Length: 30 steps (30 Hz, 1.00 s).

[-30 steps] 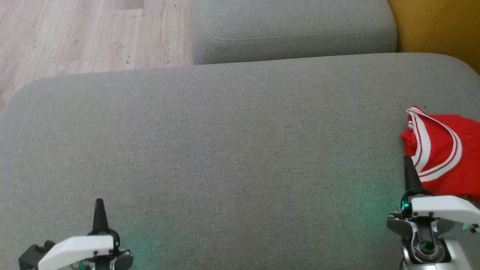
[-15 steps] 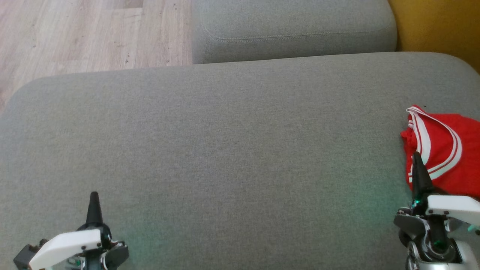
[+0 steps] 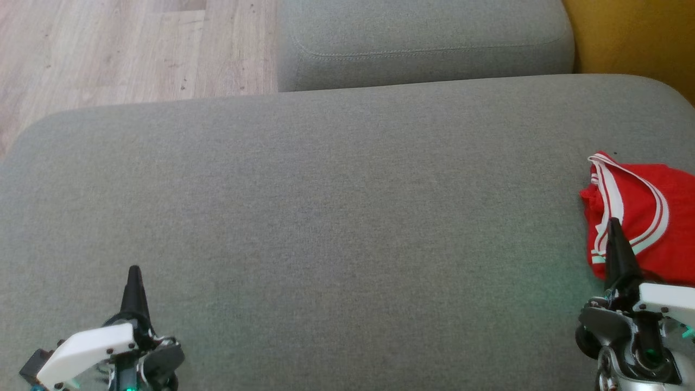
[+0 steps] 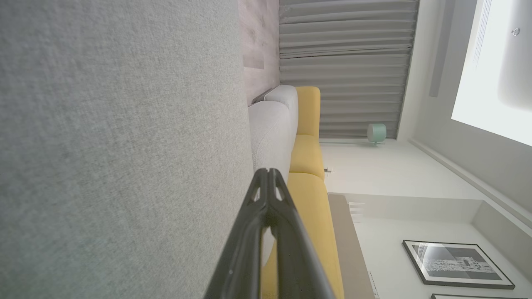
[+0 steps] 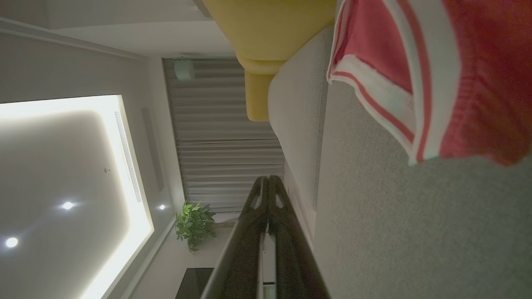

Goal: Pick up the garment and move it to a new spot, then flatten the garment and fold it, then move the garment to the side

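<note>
The garment (image 3: 651,217) is red with white stripes and lies folded at the right edge of the grey sofa cushion (image 3: 336,217); the right wrist view has the garment (image 5: 465,74) at the upper right. My right gripper (image 3: 614,228) is shut and empty, its tip in front of the garment's near-left edge; whether it touches the cloth I cannot tell. In the right wrist view the right gripper (image 5: 268,182) has its fingers pressed together. My left gripper (image 3: 133,274) is shut and empty over the cushion's near left, and the left gripper (image 4: 268,174) again has nothing in it.
A second grey cushion (image 3: 423,43) lies behind the big one. Wooden floor (image 3: 108,49) shows at the far left. Yellow upholstery (image 3: 635,38) stands at the far right. Most of the big cushion is bare fabric.
My right gripper has drawn back toward me and shifted right, its tip now slightly higher. The left gripper has slipped slightly toward the lower left. The garment has not moved.
</note>
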### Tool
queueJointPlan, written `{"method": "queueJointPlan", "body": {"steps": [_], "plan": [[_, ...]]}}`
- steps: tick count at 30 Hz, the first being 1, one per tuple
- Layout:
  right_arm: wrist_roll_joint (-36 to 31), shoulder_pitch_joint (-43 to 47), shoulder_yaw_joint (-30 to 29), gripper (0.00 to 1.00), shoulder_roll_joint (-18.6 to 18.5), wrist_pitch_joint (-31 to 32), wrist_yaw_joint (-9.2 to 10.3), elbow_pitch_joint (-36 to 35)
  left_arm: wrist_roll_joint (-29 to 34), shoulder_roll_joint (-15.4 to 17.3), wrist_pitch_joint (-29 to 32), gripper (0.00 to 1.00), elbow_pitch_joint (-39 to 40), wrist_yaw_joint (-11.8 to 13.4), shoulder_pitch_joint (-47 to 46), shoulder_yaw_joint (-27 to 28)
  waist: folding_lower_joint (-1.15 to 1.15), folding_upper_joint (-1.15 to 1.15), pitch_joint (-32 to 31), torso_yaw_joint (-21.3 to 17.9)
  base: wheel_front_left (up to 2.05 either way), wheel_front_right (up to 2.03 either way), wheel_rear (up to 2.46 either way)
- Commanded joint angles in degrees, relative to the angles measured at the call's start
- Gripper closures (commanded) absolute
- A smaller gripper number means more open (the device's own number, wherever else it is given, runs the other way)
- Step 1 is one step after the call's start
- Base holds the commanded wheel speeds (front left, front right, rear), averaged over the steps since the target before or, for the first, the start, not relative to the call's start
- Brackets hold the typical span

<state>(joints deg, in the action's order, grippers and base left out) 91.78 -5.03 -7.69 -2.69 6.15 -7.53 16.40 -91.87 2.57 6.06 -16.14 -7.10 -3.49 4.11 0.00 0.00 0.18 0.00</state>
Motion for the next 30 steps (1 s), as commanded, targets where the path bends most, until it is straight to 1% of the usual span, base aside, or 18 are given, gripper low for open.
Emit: {"method": "queueJointPlan", "body": {"steps": [1, 30], "plan": [[0.39, -1.16, 1.16, 1.0, -0.19, 0.34, 0.04, -2.37, -0.31, 0.31, 0.42, 1.0, 2.08, -0.38, -2.71, 2.39, 0.0, 0.0, 0.0, 0.0, 0.0, 0.0, 0.0], [0.39, -1.16, 1.17, 1.0, -0.19, 0.34, 0.04, -2.37, -0.31, 0.31, 0.41, 1.0, 2.09, -0.38, -2.71, 2.39, 0.0, 0.0, 0.0, 0.0, 0.0, 0.0, 0.0]]}}
